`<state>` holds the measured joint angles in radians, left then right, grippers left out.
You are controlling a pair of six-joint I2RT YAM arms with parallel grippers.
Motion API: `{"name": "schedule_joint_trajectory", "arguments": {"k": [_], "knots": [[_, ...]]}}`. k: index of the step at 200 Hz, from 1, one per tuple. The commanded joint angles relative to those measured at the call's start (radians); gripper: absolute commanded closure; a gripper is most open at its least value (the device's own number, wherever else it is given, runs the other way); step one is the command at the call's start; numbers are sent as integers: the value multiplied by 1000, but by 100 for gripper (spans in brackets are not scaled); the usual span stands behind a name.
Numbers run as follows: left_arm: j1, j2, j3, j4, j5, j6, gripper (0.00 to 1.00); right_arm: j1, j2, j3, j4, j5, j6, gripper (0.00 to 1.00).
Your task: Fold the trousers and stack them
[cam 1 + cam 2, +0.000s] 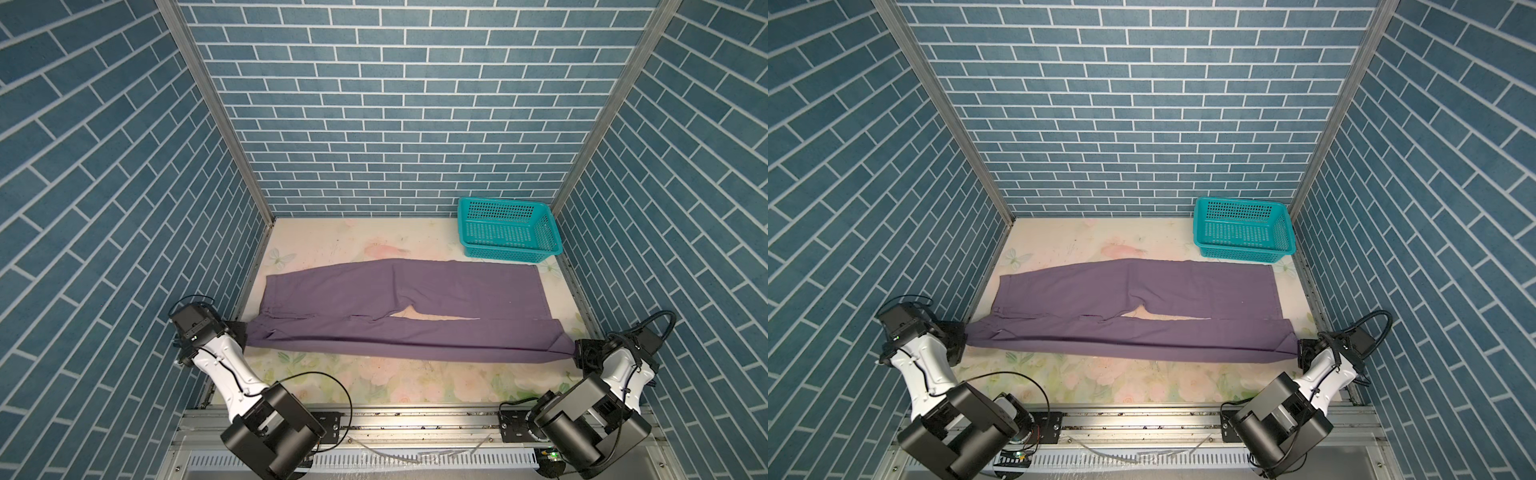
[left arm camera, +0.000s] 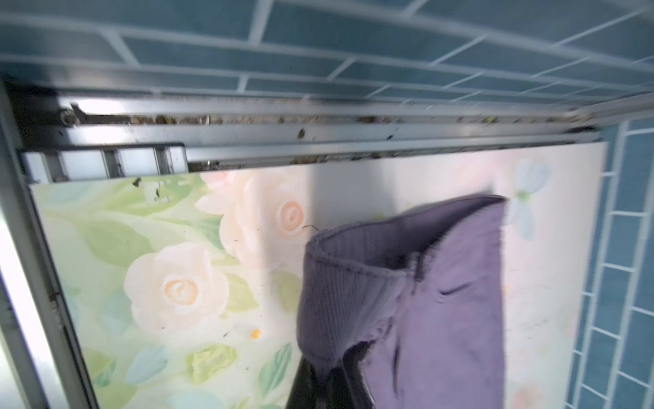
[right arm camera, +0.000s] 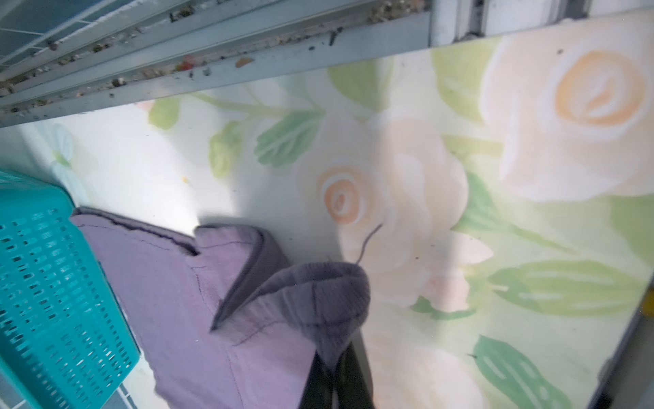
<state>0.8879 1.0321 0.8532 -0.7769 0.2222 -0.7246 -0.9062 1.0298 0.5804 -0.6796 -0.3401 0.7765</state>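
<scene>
The trousers [image 1: 399,291] lie across the middle of the tabletop [image 1: 374,374], waist to the left and leg ends to the right. The near leg is raised along its near edge. Your left pincer [image 1: 247,334] is pressed together on the waistband corner, and your right pincer [image 1: 577,353] is pinching the hem of the near leg.

Both bites look shallow. The wrist views show only a small fold of ribbed edge between the jaws on each side. Pull the two ends apart too hard and I judge one corner would slide out, dropping that half into a heap.

The cloth between the two pincers sags towards the tabletop. If you carry it to the far side too low, the belly may drag and roll under instead of landing flat on the far leg.

If one arm leads the other, the fold will likely land skewed, with the legs crossed rather than edge to edge.

Watch the teal basket [image 1: 509,230] in the far right corner too. The far leg's hem lies just beside it, so an overshoot on the right could shove it or snag cloth on its rim.
</scene>
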Motion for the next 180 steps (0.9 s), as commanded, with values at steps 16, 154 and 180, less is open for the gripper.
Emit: {"name": "schedule_joint_trajectory", "arguments": {"k": [16,154,180], "knots": [[75,-27,149,-123,-70,46,100,29,-47,84,10,49,-49,100],[46,159,258,-4,-28,-8,100,622,225,558,79,462,-35,100],[-12,209,280,17,-54,-5,100,661,331,622,96,480,-46,100]]}}
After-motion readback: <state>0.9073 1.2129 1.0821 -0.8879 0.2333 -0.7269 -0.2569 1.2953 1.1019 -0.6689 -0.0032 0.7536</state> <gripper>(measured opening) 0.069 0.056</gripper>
